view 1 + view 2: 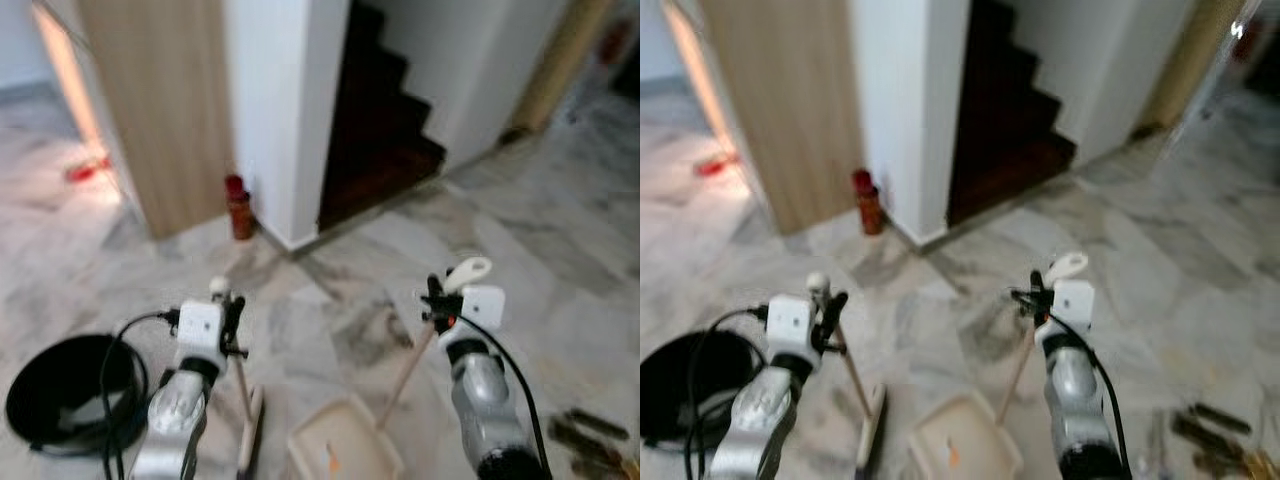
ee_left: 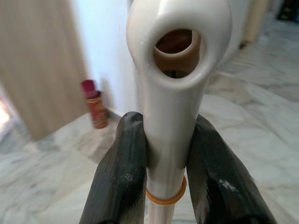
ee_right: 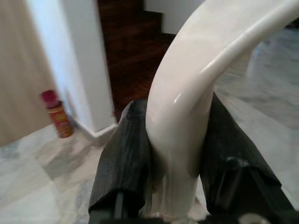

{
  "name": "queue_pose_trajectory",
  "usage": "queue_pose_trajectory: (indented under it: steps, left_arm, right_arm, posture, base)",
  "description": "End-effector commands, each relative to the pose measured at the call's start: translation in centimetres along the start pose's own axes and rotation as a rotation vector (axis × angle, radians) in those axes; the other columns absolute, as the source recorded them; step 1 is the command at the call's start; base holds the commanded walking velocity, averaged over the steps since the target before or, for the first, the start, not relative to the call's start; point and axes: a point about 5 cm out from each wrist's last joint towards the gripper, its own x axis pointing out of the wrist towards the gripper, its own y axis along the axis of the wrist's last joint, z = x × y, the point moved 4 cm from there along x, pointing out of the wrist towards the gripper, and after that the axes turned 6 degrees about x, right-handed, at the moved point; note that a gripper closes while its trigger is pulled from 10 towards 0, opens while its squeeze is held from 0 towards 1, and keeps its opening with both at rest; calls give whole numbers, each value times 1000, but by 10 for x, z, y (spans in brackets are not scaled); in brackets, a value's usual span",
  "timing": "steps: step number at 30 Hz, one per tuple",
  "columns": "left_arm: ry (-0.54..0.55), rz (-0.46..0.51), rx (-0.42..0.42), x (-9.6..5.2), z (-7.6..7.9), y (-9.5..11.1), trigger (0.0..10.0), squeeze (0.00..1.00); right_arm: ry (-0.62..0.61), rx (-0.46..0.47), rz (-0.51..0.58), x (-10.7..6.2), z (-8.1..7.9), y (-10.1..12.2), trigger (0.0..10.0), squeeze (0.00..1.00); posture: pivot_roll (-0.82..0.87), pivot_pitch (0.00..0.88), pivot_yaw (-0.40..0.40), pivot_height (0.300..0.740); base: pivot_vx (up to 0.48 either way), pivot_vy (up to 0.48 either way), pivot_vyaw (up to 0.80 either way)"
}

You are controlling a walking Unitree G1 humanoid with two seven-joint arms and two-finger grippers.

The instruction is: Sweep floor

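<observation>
**Op:** Gripping both tools, that's where I am. Left gripper (image 2: 166, 172) has its fingers (image 2: 119, 172) clamped on the white cap of the broom handle (image 2: 173, 93), just under the hanging hole. Right gripper (image 3: 180, 163) is closed the same way on the curved white top of the dustpan handle (image 3: 196, 79).

**Annot:** Where are the heads?

**Op:** Broom head (image 1: 252, 432) is down on the marble floor (image 1: 560, 250), close in front of me. Dustpan (image 1: 345, 442) sits just beside it, tray flat, something small and orange inside. Wooden shafts run up from each to my grippers.

**Annot:** Debris?

**Op:** Dark bits on the floor (image 1: 590, 430) to my right, blurry, can't tell what they are. Black round basin (image 1: 60, 392) on my left with a cable over it. Red can (image 1: 238, 208) by the white wall corner, dark stairs behind.

**Annot:** So what's the step?

**Op:** My read: bringing broom and pan to the dirt. To do it well I'd keep the pan's lip flat on the floor and the broom low, use short strokes toward the pan, and turn my body right instead of overreaching. Grips sit at the very handle tops, so the heads can swing; I'd move slowly.
</observation>
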Motion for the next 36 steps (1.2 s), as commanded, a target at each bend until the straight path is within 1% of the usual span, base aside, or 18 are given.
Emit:
queue_pose_trajectory:
  steps: [1, 36]
  left_arm:
    - [-4, 35, -6, 4, 3, 9, 10000, 0]
    - [-7, 41, -15, 5, 5, 10, 10000, 0]
  right_arm:
    - [-23, -1, 8, 0, 8, 3, 10000, 0]
    - [-29, -8, 11, 1, 10, 4, 10000, 0]
  posture:
    - [32, 0, -24, 740]
    - [25, 0, -26, 740]
  base:
    - [0, 0, -800]
    - [0, 0, -800]
